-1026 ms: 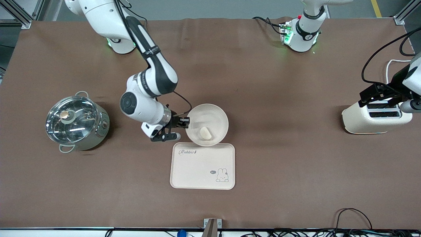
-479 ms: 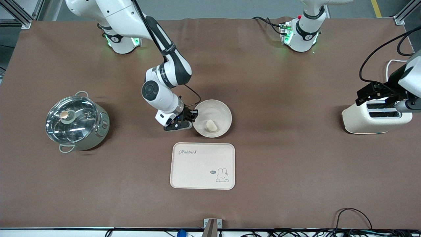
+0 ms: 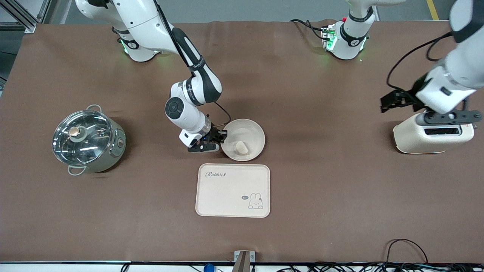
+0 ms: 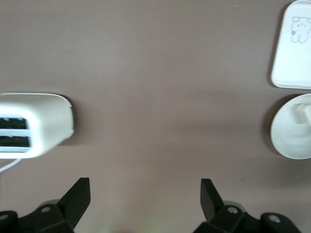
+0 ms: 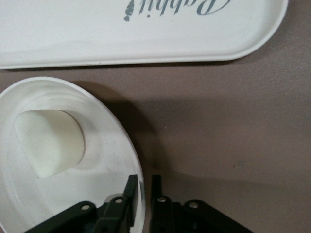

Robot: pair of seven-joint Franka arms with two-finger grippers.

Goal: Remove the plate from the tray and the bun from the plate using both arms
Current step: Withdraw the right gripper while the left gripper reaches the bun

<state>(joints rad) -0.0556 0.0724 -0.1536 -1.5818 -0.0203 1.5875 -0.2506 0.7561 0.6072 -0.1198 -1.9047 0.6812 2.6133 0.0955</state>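
The plate (image 3: 247, 130) has come off the tray's (image 3: 227, 192) edge and now sits on the brown table (image 3: 321, 189), just farther from the front camera than the tray; the left arm has moved a little sideways. Toward the right arm's end we see a steel pot (image 3: 89, 141) under its glass lid; the right gripper (image 3: 221, 138) is at the plate's rim, gripping or released we cannot tell; the bun (image 3: 241, 147) lies in the plate; the tray holds nothing; the left gripper (image 3: 389, 102) hangs spread wide above the table beside the toaster.
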